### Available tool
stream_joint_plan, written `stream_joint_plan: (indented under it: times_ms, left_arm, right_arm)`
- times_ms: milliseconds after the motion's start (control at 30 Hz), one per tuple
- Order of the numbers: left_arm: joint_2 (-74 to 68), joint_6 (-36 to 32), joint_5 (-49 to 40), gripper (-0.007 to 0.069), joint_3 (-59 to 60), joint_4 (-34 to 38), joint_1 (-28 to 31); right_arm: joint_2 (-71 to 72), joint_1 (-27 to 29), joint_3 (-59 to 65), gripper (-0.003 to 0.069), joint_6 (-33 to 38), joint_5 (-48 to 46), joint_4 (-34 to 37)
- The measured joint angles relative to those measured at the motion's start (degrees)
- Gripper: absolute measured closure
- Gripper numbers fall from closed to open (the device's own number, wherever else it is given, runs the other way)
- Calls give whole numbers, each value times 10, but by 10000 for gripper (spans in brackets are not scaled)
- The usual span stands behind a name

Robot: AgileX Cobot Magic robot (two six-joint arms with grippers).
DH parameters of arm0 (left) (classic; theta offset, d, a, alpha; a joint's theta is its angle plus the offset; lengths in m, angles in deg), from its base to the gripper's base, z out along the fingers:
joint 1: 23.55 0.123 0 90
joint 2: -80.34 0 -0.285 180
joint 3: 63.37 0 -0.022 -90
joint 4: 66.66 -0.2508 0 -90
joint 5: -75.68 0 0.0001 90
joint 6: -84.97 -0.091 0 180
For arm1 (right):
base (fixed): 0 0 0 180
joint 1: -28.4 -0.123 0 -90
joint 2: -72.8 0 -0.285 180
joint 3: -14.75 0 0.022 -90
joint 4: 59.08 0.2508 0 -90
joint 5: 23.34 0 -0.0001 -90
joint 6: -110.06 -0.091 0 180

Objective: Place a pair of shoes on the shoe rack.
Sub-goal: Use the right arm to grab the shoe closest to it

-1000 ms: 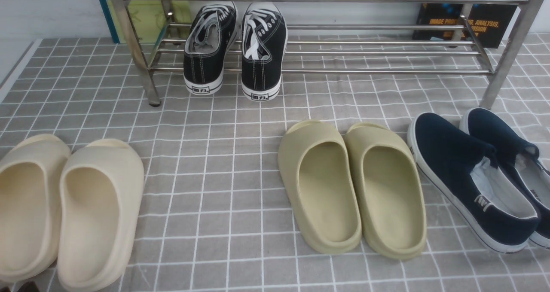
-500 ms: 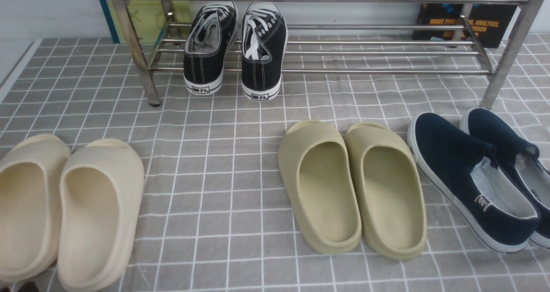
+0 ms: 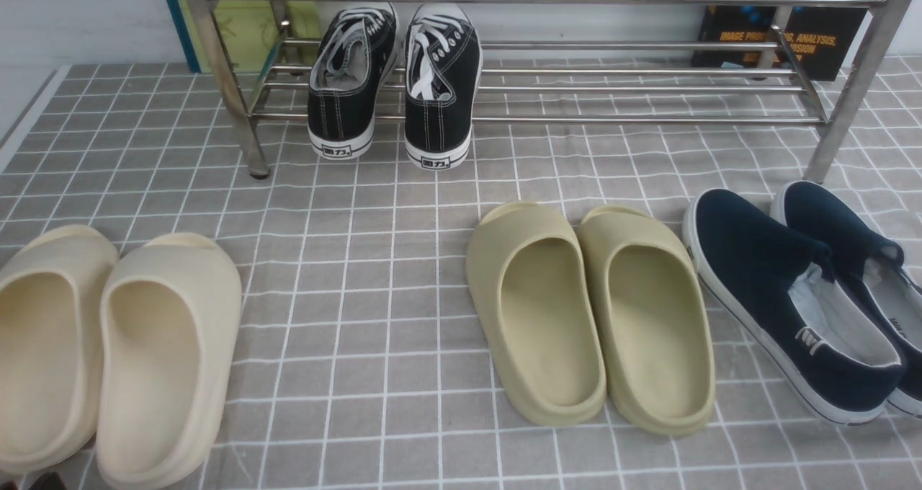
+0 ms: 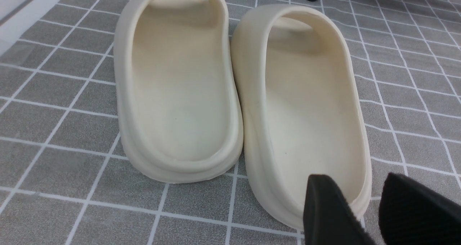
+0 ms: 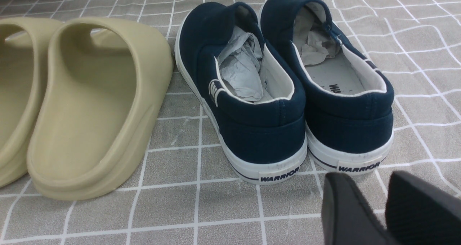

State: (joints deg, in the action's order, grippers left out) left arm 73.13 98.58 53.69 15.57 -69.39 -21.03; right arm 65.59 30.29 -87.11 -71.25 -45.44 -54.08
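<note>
Shoes, navy pair, sit together on counter short of shoe rack, heels facing right gripper for likely heel grab; jaws there and on left gripper apart, empty.

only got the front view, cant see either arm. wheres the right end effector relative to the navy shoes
Observer: The right end effector is low on the heel side of the navy slip-ons, close to them but not touching.
Operator: open or shut
Observer: Open, with a gap showing and nothing in its grasp.
Operator: and the left one
Observer: The left end effector is at the heel end of one cream slide, also open and holding nothing.
</note>
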Motion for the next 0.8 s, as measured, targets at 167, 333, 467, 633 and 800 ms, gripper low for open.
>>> stream_joint_plan:
  times_ms: [167, 333, 467, 633, 800]
  left_arm:
    - [0, 0, 0, 387, 0, 0, 0]
    - [0, 0, 0, 387, 0, 0, 0]
    - [0, 0, 0, 387, 0, 0, 0]
    - [0, 0, 0, 387, 0, 0, 0]
    - [0, 0, 0, 387, 0, 0, 0]
  right_arm:
    - [0, 0, 0, 437, 0, 0, 0]
    - [0, 0, 0, 430, 0, 0, 0]
    - [0, 0, 0, 422, 0, 0, 0]
    - [0, 0, 0, 421, -1, 0, 3]
    - [0, 0, 0, 421, -62, -5, 123]
